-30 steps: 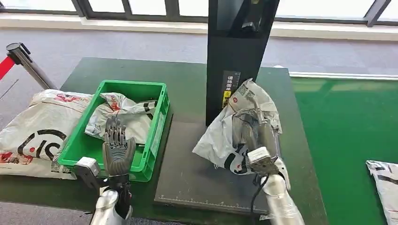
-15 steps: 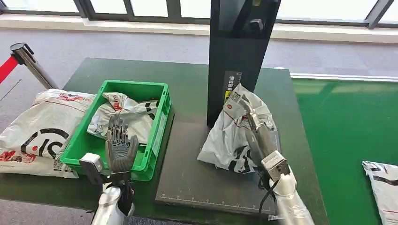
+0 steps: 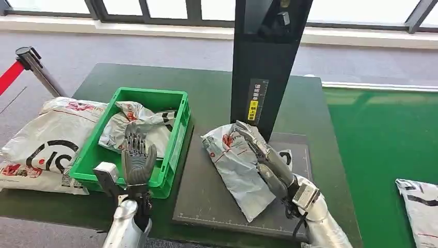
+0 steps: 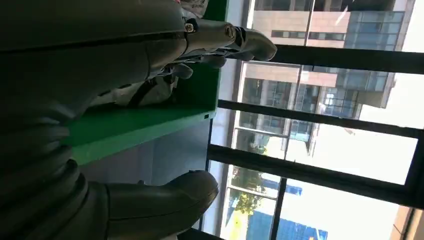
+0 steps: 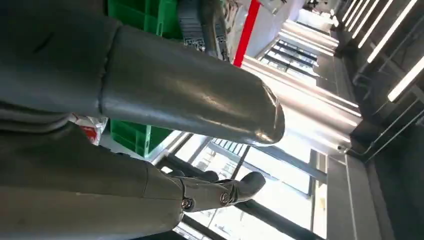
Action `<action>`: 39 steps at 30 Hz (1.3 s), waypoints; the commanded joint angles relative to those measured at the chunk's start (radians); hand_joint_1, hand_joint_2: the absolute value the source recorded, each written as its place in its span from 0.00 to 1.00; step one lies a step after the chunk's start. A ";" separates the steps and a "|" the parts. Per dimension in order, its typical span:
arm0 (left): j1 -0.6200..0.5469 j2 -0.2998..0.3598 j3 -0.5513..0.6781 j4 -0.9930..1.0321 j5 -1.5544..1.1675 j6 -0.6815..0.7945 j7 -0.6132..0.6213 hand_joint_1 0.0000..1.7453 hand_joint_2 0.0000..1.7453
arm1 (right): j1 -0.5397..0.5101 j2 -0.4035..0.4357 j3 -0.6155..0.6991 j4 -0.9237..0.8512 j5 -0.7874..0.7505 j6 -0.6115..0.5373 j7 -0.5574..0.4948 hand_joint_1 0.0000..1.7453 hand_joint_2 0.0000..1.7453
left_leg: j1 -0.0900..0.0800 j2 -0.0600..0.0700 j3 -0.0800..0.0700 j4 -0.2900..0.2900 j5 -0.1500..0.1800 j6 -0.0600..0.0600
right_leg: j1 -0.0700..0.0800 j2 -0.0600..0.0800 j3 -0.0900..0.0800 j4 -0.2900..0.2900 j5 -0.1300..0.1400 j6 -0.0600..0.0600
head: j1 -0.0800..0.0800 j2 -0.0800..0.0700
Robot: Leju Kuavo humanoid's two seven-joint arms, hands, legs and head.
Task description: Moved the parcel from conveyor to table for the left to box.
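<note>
Around the work area: a black upright column (image 3: 268, 57) at the far edge of the dark mat (image 3: 206, 196), directly behind the parcel (image 3: 235, 165) and close against its far end. Left of the mat, a green crate (image 3: 173, 150) with one crumpled white bag (image 3: 137, 126) inside. Further left, touching the crate's outer wall, two large white sacks (image 3: 49, 137) with black and red print, lying stacked on the dark green table (image 3: 206, 88). At far left, a stanchion post (image 3: 31, 62) with a red belt. To the right, a green conveyor surface (image 3: 382, 150) with another white bag (image 3: 418, 204) at its near right edge.

Parcel lying flat on the mat, between crate and conveyor, slanted from far left to near right, printed side up.

Right hand (image 3: 266, 160) laid along the parcel's right part, fingers stretched forward over it and touching its top; whether anything is pinched cannot be told. Left hand (image 3: 138, 157) raised upright at the near wall of the crate, fingers straight and apart, holding nothing; in the left wrist view, thumb (image 4: 165, 200) well apart from the fingers (image 4: 240, 42), with the green crate wall between.

Count: five white bags in all, one crate, one mat, one column, one post, two hands.
</note>
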 commanded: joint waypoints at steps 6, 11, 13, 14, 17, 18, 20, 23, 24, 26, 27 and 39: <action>0.012 -0.017 0.039 0.068 -0.006 0.012 0.005 0.00 1.00 | 0.020 -0.031 0.014 -0.062 0.017 -0.072 0.004 0.00 0.00 | 0.000 0.003 -0.009 -0.002 0.005 0.001 | 0.000 0.001 -0.010 -0.001 0.006 -0.001 | 0.000 0.000; 0.027 -0.021 0.040 0.036 -0.010 0.019 0.005 0.00 1.00 | 0.025 -0.008 -0.030 -0.067 0.010 -0.129 0.004 0.00 0.00 | 0.000 0.003 -0.011 -0.002 0.006 0.001 | 0.000 0.001 -0.011 -0.002 0.006 -0.001 | 0.000 0.000; 0.072 -0.036 0.019 -0.051 -0.036 0.028 0.005 0.00 1.00 | 0.041 0.035 -0.107 -0.065 0.073 -0.395 0.004 0.00 0.00 | 0.000 0.002 -0.006 -0.001 0.004 0.001 | 0.000 0.001 -0.006 -0.001 0.004 -0.001 | 0.000 0.000; 0.083 -0.032 -0.026 -0.101 -0.093 0.059 0.005 0.00 1.00 | 0.047 0.071 -0.184 -0.072 0.124 -0.559 0.004 0.00 0.00 | 0.000 0.003 -0.007 -0.001 0.004 0.001 | 0.000 0.001 -0.008 -0.001 0.005 -0.001 | 0.000 0.000; 0.053 -0.021 -0.211 -0.187 -0.238 0.184 0.005 0.00 0.00 | 0.040 0.152 -0.357 -0.064 0.209 -0.913 0.004 0.00 0.00 | 0.000 0.002 -0.008 0.000 0.004 0.001 | 0.000 0.000 -0.008 0.000 0.004 0.000 | 0.000 0.000; 0.028 -0.014 -0.292 -0.229 -0.266 0.224 0.005 0.00 0.00 | 0.031 0.177 -0.411 -0.044 0.244 -0.960 0.004 0.00 1.00 | 0.000 0.000 -0.011 0.002 0.004 0.001 | 0.000 -0.002 -0.010 0.002 0.004 0.000 | 0.000 0.000; -0.044 0.000 -0.385 -0.174 -0.446 0.362 0.009 0.00 1.00 | 0.024 0.178 -0.409 -0.037 0.241 -0.981 0.004 0.00 1.00 | 0.000 -0.001 -0.013 0.002 0.004 0.001 | 0.001 -0.003 -0.013 0.002 0.004 -0.001 | 0.000 0.000; -0.173 -0.031 -0.512 -0.076 -0.740 0.499 0.116 0.00 1.00 | 0.010 0.177 -0.379 0.028 0.278 -1.117 0.004 0.00 1.00 | 0.001 -0.005 -0.017 0.001 0.009 0.002 | 0.001 -0.006 -0.016 -0.001 0.007 0.000 | 0.000 0.000; -0.185 -0.036 -0.524 -0.063 -0.759 0.503 0.125 0.00 1.00 | 0.008 0.183 -0.386 0.035 0.290 -1.117 0.004 0.00 1.00 | 0.001 -0.004 -0.018 0.001 0.008 0.002 | 0.001 -0.004 -0.016 -0.001 0.008 0.001 | 0.000 0.000; -0.276 -0.044 -0.635 0.044 -0.919 0.596 0.241 0.00 1.00 | -0.013 0.230 -0.474 0.076 0.374 -1.117 0.004 0.00 1.00 | 0.001 -0.003 -0.019 0.003 0.007 0.001 | 0.001 -0.003 -0.016 0.001 0.008 0.001 | 0.000 0.000; -0.323 -0.044 -0.711 0.108 -0.971 0.676 0.323 0.00 1.00 | -0.023 0.261 -0.534 0.077 0.430 -1.117 0.004 0.00 1.00 | 0.001 -0.001 -0.019 0.004 0.008 0.001 | 0.000 0.000 -0.019 0.001 0.010 0.001 | 0.000 0.000; -0.468 -0.044 -1.131 0.375 -0.721 0.410 0.288 0.00 1.00 | -0.061 0.282 -0.620 0.122 0.459 -1.117 0.004 0.00 1.00 | 0.000 0.002 -0.020 0.001 0.007 0.001 | -0.001 0.003 -0.021 -0.002 0.011 0.001 | 0.000 0.000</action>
